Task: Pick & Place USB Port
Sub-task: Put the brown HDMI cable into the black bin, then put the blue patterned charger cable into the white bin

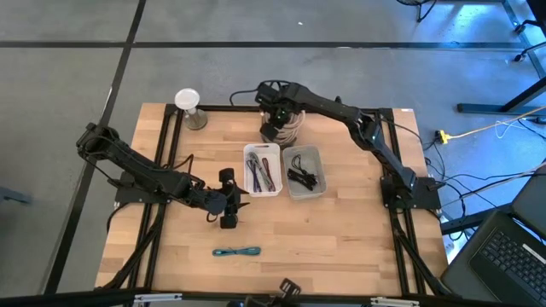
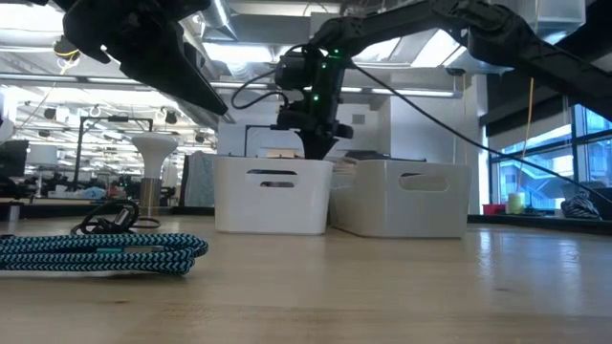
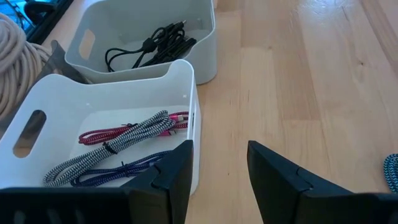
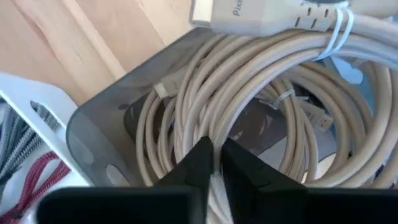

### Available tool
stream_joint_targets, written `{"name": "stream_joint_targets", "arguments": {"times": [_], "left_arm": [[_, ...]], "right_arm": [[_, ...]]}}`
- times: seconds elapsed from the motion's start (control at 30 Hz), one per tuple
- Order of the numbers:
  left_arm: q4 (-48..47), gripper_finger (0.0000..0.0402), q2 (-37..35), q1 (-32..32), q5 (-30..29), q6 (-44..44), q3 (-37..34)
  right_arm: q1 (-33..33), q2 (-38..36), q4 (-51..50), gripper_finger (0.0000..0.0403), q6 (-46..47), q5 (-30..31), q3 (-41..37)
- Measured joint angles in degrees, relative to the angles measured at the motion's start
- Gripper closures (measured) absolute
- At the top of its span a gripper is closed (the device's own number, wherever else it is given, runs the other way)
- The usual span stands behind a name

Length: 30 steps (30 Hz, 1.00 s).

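My right gripper [image 4: 217, 163] points down into a dark grey bin [image 4: 99, 130] at the table's far middle [image 1: 271, 134]. That bin holds coiled beige cables [image 4: 273, 81] tied with white zip ties, and the gripper's fingers stand almost together on one strand. My left gripper [image 3: 221, 180] hangs open above the wood, on the near side of a white bin [image 3: 186, 93] of red, black-and-white and blue braided cables [image 3: 124, 140]. Nothing is between its fingers. A teal braided cable [image 1: 236, 251] lies near the table's front edge. My right gripper has one beige cable strand [image 4: 219, 140] in the narrow gap between its two fingertips, coming from above and pointing down. The strand belongs to the coil lying in the grey bin. The fingers themselves hide how far back it reaches.
A second white bin [image 1: 287, 175] with black cables [image 3: 149, 46] stands to the right of the first. A white stand [image 1: 189, 107] sits at the far left. A beige plug block [image 4: 249, 15] lies on the coil. Bare wood spreads across the table's near half.
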Motion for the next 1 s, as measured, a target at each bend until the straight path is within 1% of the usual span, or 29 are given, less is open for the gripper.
{"name": "stream_joint_targets", "arguments": {"times": [0.1,0.2,0.27,0.37,0.5,0.57,0.67,0.77,0.87,1.0], "left_arm": [[0.0,0.0258,-0.01,0.0,0.02,0.0,0.0],[0.0,0.0258,-0.01,0.0,0.02,0.0,0.0],[0.0,0.0258,0.0,0.0,0.02,0.0,0.0],[-0.02,0.0258,-0.01,0.0,0.04,0.0,0.0],[-0.02,0.0258,0.01,0.0,0.04,0.31,0.0],[-0.05,0.0258,0.01,0.0,0.07,0.39,0.0],[-0.05,0.0258,0.01,0.0,0.07,0.39,0.0],[-0.11,0.0258,0.01,-0.11,0.44,-0.26,0.0],[-0.24,0.0258,0.01,-0.45,2.26,-3.18,0.0],[-2.03,0.0258,0.0,-1.27,5.23,-8.34,0.0]], "right_arm": [[-0.02,0.06,1.13,0.0312,-0.88,0.04,0.02],[0.17,0.06,1.28,0.0275,-1.5,0.07,0.02],[0.2,0.03,0.59,0.0257,-1.5,0.27,0.01],[0.36,-0.59,-1.22,0.0241,-1.7,2.86,0.57],[1.74,-3.78,-0.6,0.0236,-3.18,11.04,0.73],[2.82,-5.73,-0.42,0.0236,-3.85,13.35,0.79],[4.21,-8.9,-0.76,0.0236,-3.82,13.98,0.79],[5.59,-12.32,-3.5,0.0241,-2.38,14.18,0.79],[7.34,-15.54,-8.01,0.0246,0.13,16.44,0.58],[10.51,-18.3,-15.55,0.0252,3.66,17.03,0.42]]}}
